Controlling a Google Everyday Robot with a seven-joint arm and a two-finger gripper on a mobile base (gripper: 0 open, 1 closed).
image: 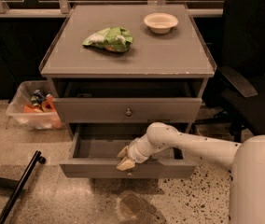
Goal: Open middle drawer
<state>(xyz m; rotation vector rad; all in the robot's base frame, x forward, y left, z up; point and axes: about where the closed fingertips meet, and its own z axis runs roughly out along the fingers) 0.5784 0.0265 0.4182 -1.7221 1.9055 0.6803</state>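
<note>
bag: green, crumpled, lying left of centre on cabinet top
bowl: pale, upright, back right on cabinet top, well apart from bag
bin: clear plastic, left of cabinet, orange and dark items inside
chair: black, at right
bar: black, slanted on speckled floor, lower left
gripper: low, at cabinet front

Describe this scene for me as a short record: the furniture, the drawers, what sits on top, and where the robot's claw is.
Furniture: grey flat-topped cabinet
On top: green crinkled bag; cream round bowl
Upper drawer: grey front with a small round knob
Middle drawer: grey flat-fronted drawer, pulled well out
Claw: robot's claw, at the middle of that drawer's front edge
Arm: white arm, reaching in from the picture's right
Floor, left: clear plastic bin
Right: black office chair
</note>
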